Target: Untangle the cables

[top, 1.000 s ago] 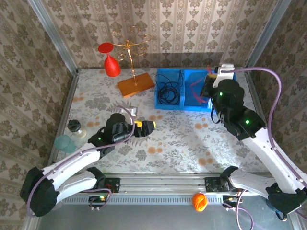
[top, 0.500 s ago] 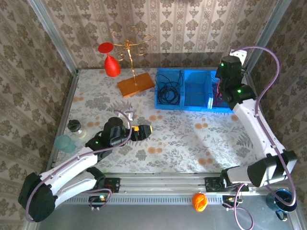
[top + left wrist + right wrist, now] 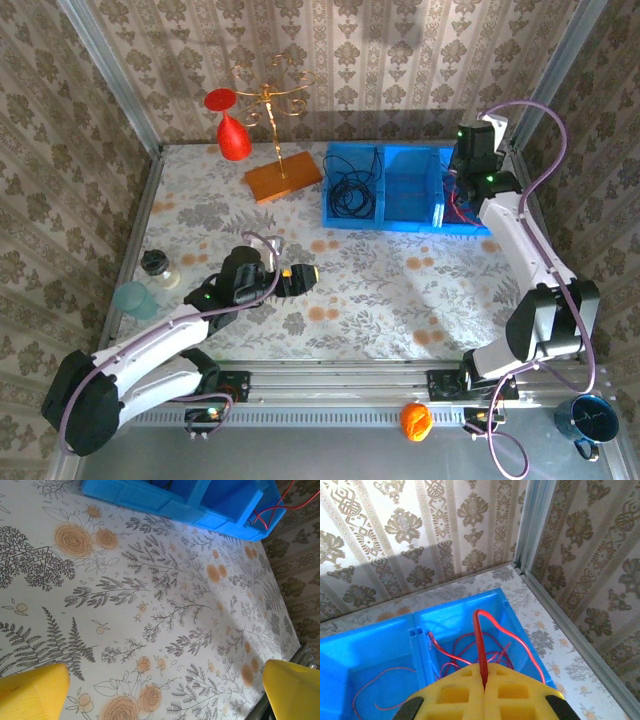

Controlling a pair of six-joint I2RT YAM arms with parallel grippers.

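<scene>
Red cable (image 3: 481,645) pinched tight between the pressed-together yellow pads (image 3: 455,695) of the right gripper (image 3: 484,680), above the right end box of the blue bin (image 3: 415,630). Lower end hidden behind pads. Black cable (image 3: 350,190) curled in the left box. Left gripper (image 3: 305,273) spread wide over the flowery table (image 3: 165,605).

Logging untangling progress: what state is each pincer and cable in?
left pincer: open, empty, over the table.
right pincer: shut on the red cable, above the blue bin.
red cable: one strand pinched, rest looped in the bin's right compartment.
black cable: coiled in the bin's left compartment, untouched.
</scene>
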